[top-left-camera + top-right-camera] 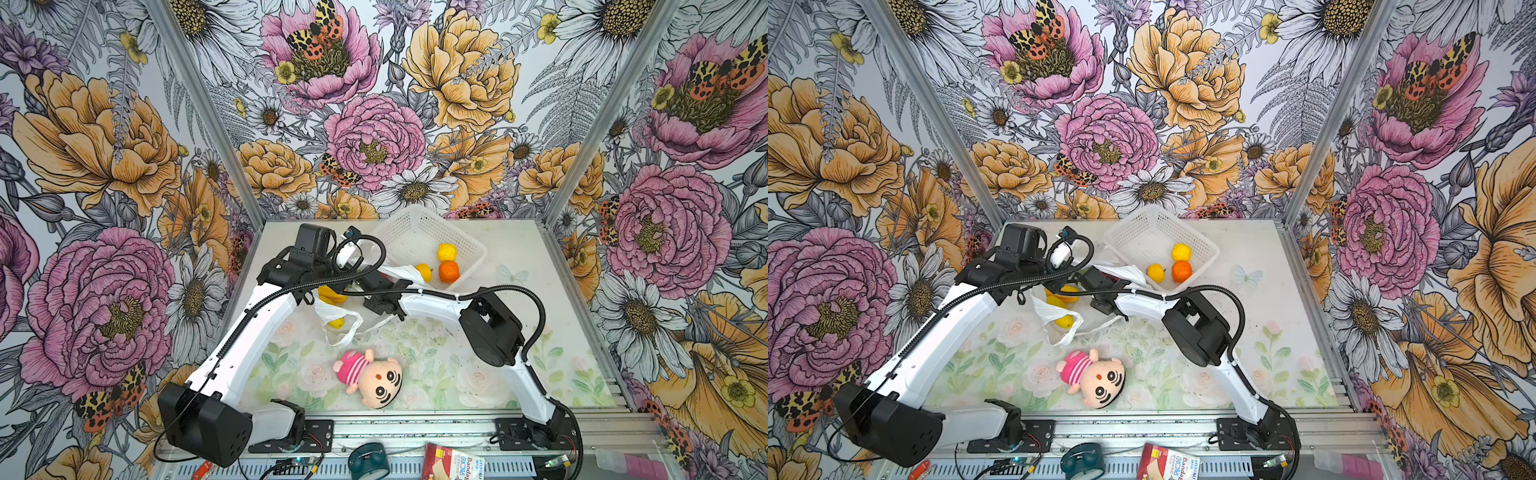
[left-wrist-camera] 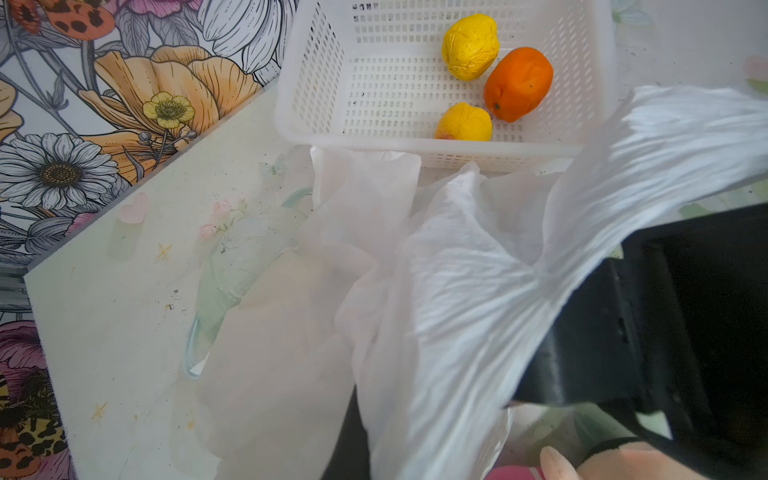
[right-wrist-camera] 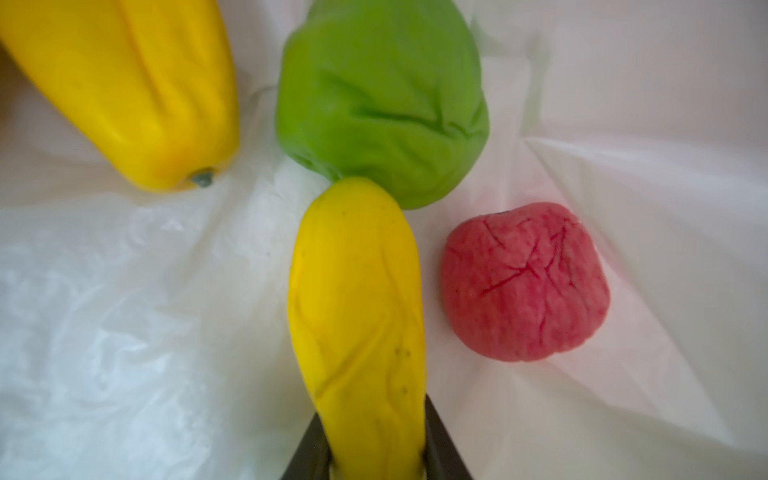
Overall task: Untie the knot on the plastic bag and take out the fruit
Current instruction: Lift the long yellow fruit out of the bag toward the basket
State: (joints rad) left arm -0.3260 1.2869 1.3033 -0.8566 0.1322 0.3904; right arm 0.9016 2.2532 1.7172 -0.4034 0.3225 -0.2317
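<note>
Since the left arm hides much of it in both top views, we read the plastic bag (image 1: 326,309) mainly from the wrist views. It sits left of centre on the floral table (image 1: 436,365), mouth open, with one loop handle (image 1: 347,337) lying loose on the table.

We mark the left gripper (image 2: 357,436) closed and pinching bag film. Only a dark sliver of one finger shows under the plastic, and the film is pulled up taut from there.

Inside the bag, in the right wrist view, we see the large banana (image 3: 124,91), the green fruit (image 3: 382,104), the small banana (image 3: 357,311) and the pink-red fruit (image 3: 523,282), all lying on white film. The small banana's tip touches the green fruit, and the pink-red fruit is just beside it but apart.

We mark the right gripper (image 3: 376,453) clamped on the small banana, with a dark finger pressed against each side of its near end. In a top view, a half-hidden yellow fruit (image 1: 336,322) shows inside the handle loop.

Next, the plush doll (image 1: 368,376), pink-striped and face up, lies near the table's front edge, apart from the bag.

Furthest right, the white perforated basket (image 1: 405,237) holds three pieces. The knobbly yellow fruit (image 1: 446,252) touches the orange (image 1: 449,271), and the round yellow fruit (image 1: 424,272) sits near them by the rim on the bag's side. Bag film lies up against that near wall.
</note>
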